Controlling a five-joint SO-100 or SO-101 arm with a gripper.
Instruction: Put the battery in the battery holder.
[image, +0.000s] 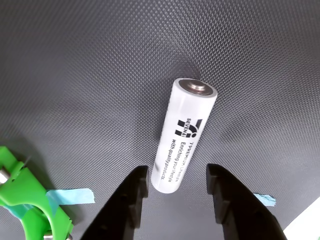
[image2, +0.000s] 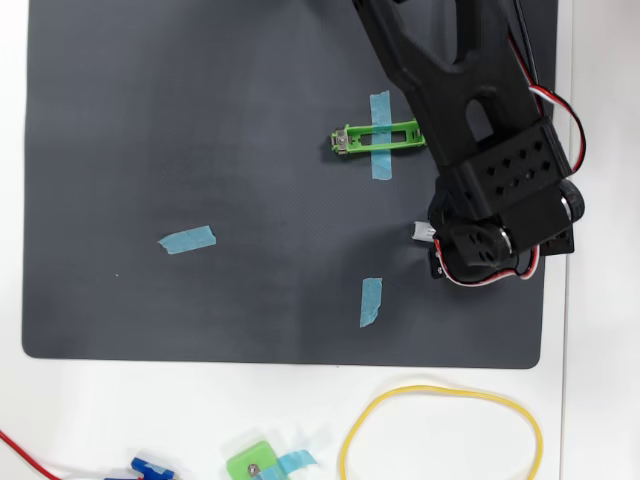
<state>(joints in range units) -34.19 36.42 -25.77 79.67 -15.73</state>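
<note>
I am holding my black two-finger tool (image: 177, 192) open astride the white cylindrical battery (image: 184, 135) lying on the dark bench mat (image2: 200, 150), readying a grip; the taped-down green plastic battery holder (image2: 377, 138) is waiting nearby.

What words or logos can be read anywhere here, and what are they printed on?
"SEVEN&i" with a logo mark: on the battery, wrist view.
"Enriching your lifestyle with quality products.": on the same battery, below the logo.
One more line of small print beside it: too blurred to read.
Overhead view: no readable text anywhere.
</note>
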